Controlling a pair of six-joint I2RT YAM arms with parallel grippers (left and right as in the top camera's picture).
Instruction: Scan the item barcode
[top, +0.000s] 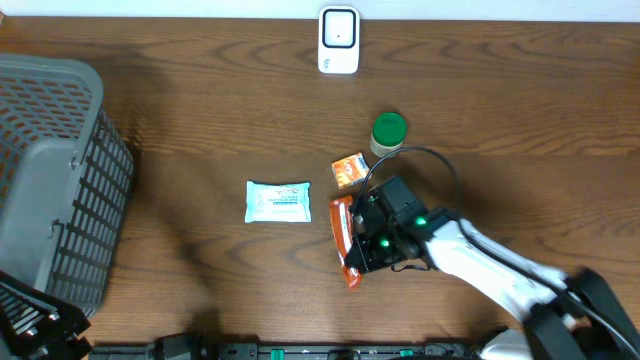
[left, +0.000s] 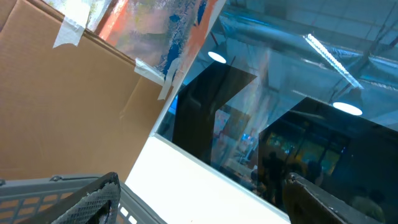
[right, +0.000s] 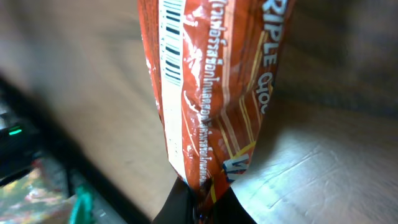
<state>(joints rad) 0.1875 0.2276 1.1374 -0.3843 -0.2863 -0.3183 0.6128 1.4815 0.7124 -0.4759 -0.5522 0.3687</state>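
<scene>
While the right pincer (right: 200, 202) pinches the crinkly orange snack packet (right: 205, 93) by one edge, it may twist, hiding its barcode (right: 172, 43) from the white scanner (top: 339, 40) at twelve o'clock.

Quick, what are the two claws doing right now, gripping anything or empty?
Left claw: open, holding nothing.
Right claw: closed on the orange snack packet.

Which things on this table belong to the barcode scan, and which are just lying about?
In the job:
- orange snack packet, with its barcode showing
- right hand, shut on the packet
- white scanner, as it appears to be, at the far edge

Lying about:
- wipes pack
- green-lidded jar
- small orange sachet
- grey basket
</scene>
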